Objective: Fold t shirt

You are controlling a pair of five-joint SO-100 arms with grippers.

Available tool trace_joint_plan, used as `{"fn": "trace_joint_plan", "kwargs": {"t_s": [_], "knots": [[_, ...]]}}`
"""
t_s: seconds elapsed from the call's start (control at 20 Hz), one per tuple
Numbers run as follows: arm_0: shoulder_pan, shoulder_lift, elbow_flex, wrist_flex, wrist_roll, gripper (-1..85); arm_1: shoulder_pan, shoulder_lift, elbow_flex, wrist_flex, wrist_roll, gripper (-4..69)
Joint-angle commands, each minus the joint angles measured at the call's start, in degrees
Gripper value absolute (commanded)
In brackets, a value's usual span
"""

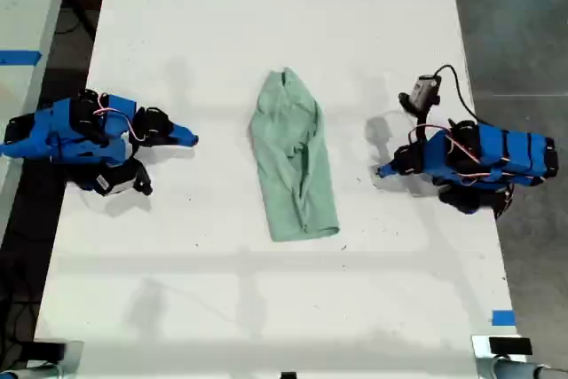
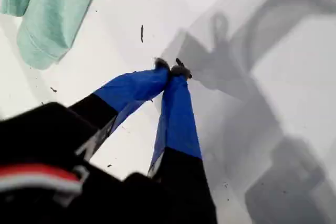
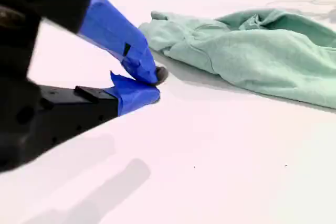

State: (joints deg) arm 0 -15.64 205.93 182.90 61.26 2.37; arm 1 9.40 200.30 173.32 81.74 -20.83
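So the white table [image 1: 266,6] is taking up pretty much the whole exterior view, and the t shirt [image 1: 293,157] is lying in the middle of it as a long, narrow, wrinkly bundle. It's looking like the sides are already folded in, though that's just me judging from the shape.

One arm [image 1: 80,130] is sitting at the exterior view's left and the other arm [image 1: 479,157] at the exterior view's right, both pointing in at the shirt and both well apart from it. I honestly can't tell which one is which from the wrist views.

My first gripper [image 2: 173,69] is pinching its tips together on nothing, hovering over bare table, with a hemmed corner of the shirt lying off ahead and to one side of it.

My second gripper [image 3: 155,82] is riding low over the table, its jaws also closed down empty, and the shirt is lying ahead of the tips, near but not touching.

I'm guessing we're sitting between folds. The next move is calling for opening both up, reaching to one short end of the bundle, pinching it and bringing it over the other end.
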Motion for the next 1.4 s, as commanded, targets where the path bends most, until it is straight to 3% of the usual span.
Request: {"fn": "trace_joint_plan", "kwargs": {"t_s": [0.0,0.45,0.65,1.0,1.05,1.1,1.15,1.35], "knots": [[0.00,0.35,0.79,-0.53,0.26,-0.2,-0.26,0.53,0.97,-0.35,-0.88,1.0],[0.88,0.35,0.18,-0.18,-1.58,-0.2,0.35,0.53,0.62,-0.53,-2.99,0.8],[6.50,-12.04,-16.44,4.13,-11.51,-0.2,-3.08,-0.62,-6.94,0.62,1.58,0.8],[19.95,-66.09,-62.14,0.53,-15.47,-0.1,-12.66,-52.73,-51.68,3.60,10.55,1.6],[21.45,-73.56,-68.73,0.44,-15.47,4.3,-14.15,-58.89,-56.78,3.69,11.16,5.6],[22.85,-81.21,-75.23,0.53,-14.85,9.0,-15.47,-65.04,-61.70,3.69,11.60,17.0],[23.82,-88.59,-81.39,0.44,-12.57,11.7,-16.88,-70.93,-66.36,3.69,11.69,21.4],[24.96,-108.11,-94.31,-3.78,-8.35,14.2,-20.30,-90.00,-82.00,3.69,11.43,23.8]]}}
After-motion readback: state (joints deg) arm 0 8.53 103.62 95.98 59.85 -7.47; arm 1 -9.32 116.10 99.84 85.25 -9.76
